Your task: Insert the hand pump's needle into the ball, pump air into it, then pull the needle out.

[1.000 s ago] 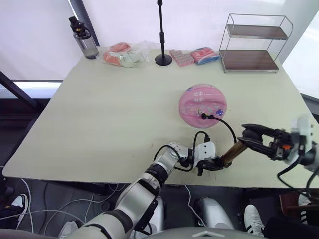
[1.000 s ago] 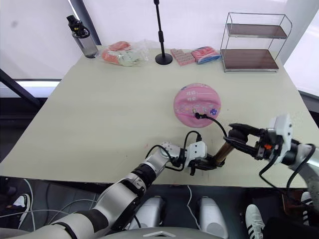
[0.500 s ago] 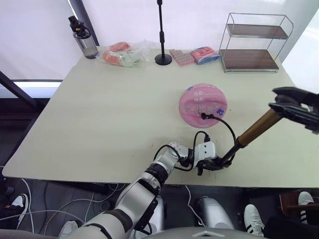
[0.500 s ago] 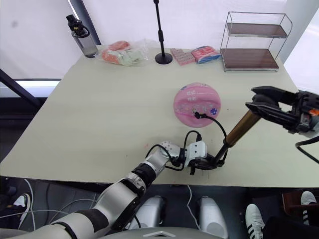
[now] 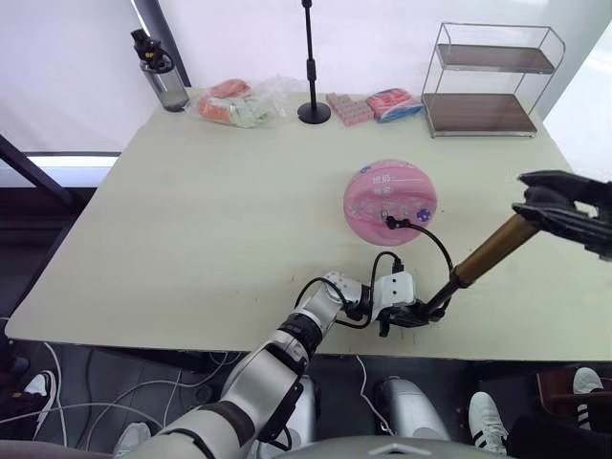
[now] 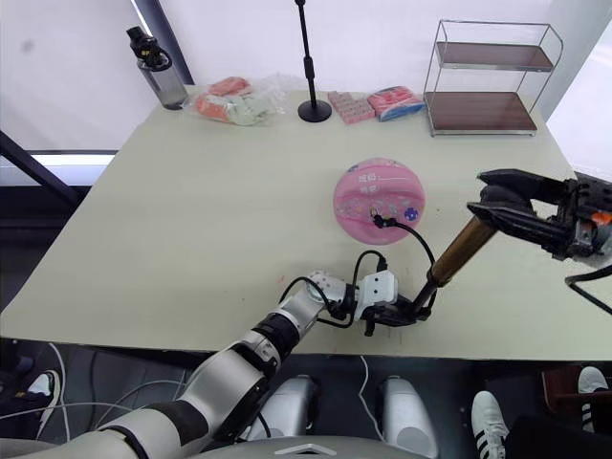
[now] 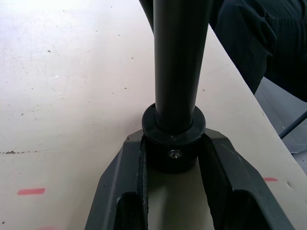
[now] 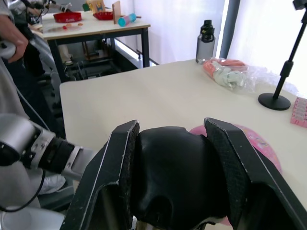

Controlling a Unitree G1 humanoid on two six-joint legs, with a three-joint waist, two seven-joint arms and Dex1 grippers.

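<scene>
Bronze and rigid, the hand pump (image 5: 483,256) leans from the desk (image 5: 191,220) edge, base collar pinched by the left gripper (image 7: 172,160), black T-handle clamped by the right gripper (image 8: 172,187). Beyond, its thin floppy hose (image 5: 432,237) reaches the soft, rollable pink ball (image 5: 390,202); shelf rack (image 5: 490,81) stands well apart.
</scene>
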